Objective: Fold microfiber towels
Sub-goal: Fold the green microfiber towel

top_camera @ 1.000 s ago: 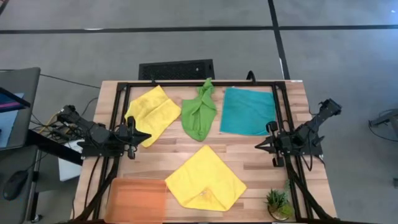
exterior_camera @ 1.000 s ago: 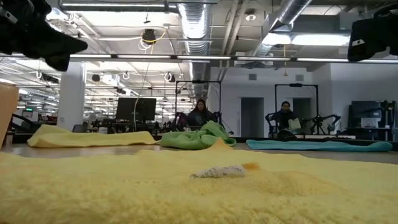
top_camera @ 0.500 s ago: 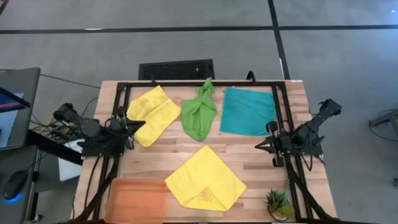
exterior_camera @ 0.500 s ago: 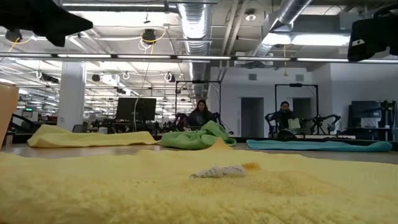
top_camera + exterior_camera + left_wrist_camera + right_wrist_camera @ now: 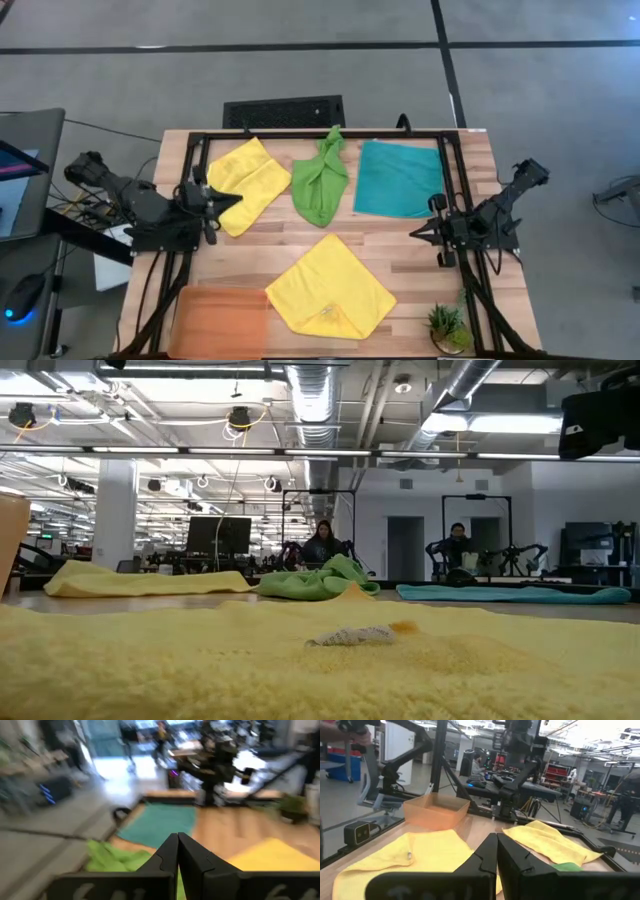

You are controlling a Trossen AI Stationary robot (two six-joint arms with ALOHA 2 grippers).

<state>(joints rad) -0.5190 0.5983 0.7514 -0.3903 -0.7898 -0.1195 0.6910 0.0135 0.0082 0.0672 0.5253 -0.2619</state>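
Note:
Four towels lie on the wooden table. One yellow towel (image 5: 245, 183) is at the far left, and a lime green one (image 5: 320, 180) is bunched at the far middle. A teal one (image 5: 398, 178) is spread at the far right, and a second yellow one (image 5: 330, 285) lies near the middle, filling the low view (image 5: 300, 660). My left gripper (image 5: 235, 197) is shut and empty, raised above the near edge of the far-left yellow towel; its shut fingers show in the left wrist view (image 5: 177, 842). My right gripper (image 5: 415, 232) is shut and empty, held above the table's right side (image 5: 496, 842).
An orange tray (image 5: 222, 320) lies at the near left corner. A small potted plant (image 5: 447, 325) stands at the near right corner. A black frame (image 5: 320, 135) runs round the table's far and side edges. People sit in the room behind (image 5: 322, 545).
My left gripper has risen and gone toward the table's far edge, leaving the low view at the top. It now stands over the far-left yellow towel's near edge. The towels have not moved.

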